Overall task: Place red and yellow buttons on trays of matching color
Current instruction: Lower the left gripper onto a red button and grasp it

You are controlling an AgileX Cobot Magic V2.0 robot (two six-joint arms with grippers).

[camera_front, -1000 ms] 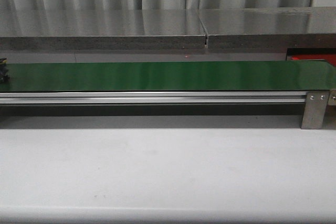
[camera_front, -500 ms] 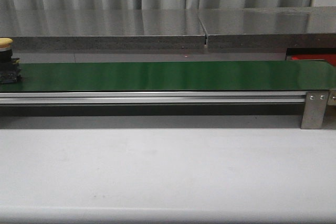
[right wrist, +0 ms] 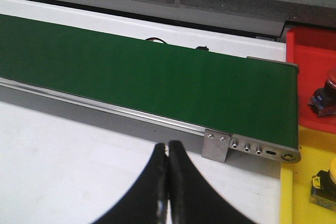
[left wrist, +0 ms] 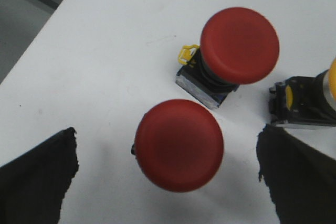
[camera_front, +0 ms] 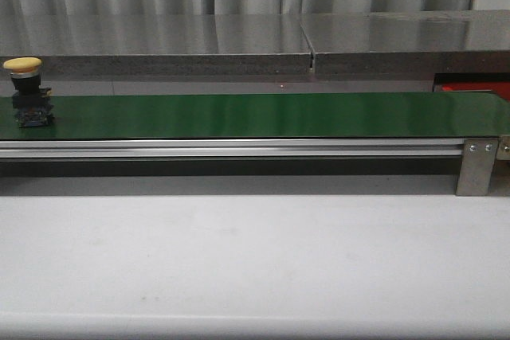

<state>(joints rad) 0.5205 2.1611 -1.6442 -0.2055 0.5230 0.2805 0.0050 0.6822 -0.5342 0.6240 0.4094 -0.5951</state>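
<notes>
1. Front view: a yellow button with a dark base stands upright on the green belt, at the belt's far left end. The belt runs across the white counter from left edge to right, on a silver rail with a metal bracket at the right end. A sliver of the red tray shows behind the belt's right end, near the counter's far right corner. Neither tool is in this view.

2. Left wrist view: the left tool has its dark fingers spread wide apart, holding nothing. Between them, on the white counter, stands a red button, seen from above. A second red button, tilted on its metal base with a yellow clip, lies just beyond it. A yellow-capped button, partly cut off, lies beside one finger.

3. Right wrist view: the right tool has its fingers pressed together, with nothing between them, above the counter's near side of the belt. Past the belt's right end, the red tray holds one red button. The yellow tray adjoins it and holds one yellow button.
</notes>
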